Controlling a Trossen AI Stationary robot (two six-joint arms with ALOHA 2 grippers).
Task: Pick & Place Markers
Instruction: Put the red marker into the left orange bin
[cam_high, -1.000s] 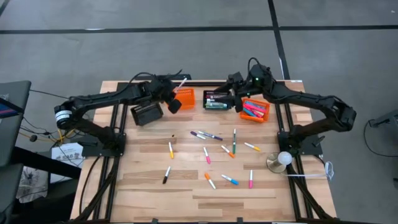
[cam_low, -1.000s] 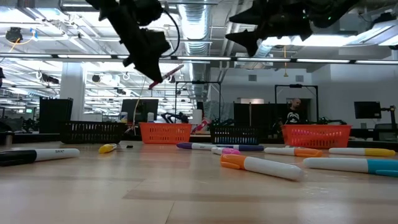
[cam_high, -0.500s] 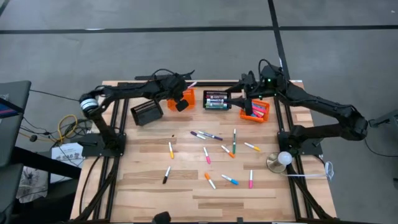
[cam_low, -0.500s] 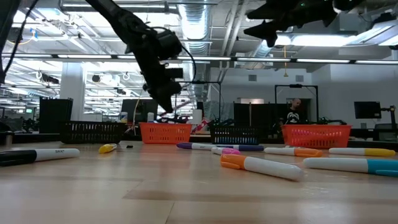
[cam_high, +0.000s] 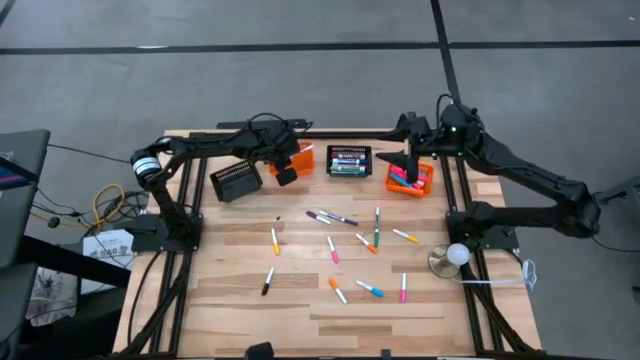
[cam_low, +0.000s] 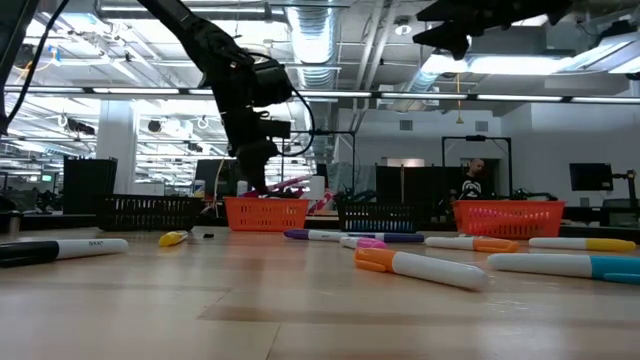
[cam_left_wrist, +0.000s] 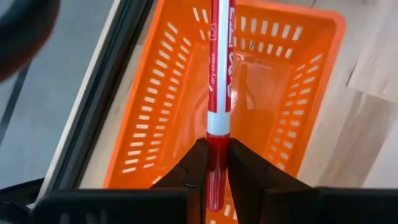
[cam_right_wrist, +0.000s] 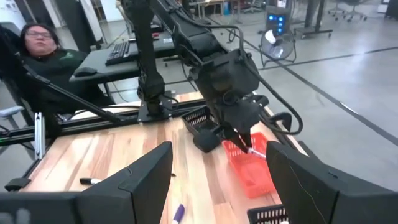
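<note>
Wooden table (cam_high: 300, 300), markers (cam_high: 345, 245) scattered across centre. Four baskets along 12 o'clock edge. Left gripper (cam_left_wrist: 211, 163) clamped tight on red marker (cam_left_wrist: 220, 74), poised directly over empty orange basket (cam_left_wrist: 155, 112), marker reaching over its far rim. Right gripper (cam_high: 408, 160) spread wide, empty, above the orange basket (cam_high: 424, 185) of markers at 1 o'clock.

Two dark, slim, jointed arms; black looping cables; pale band on left arm (cam_high: 150, 168); green light on right arm (cam_high: 452, 128); black wedge-shaped fingers (cam_left_wrist: 193, 165).
</note>
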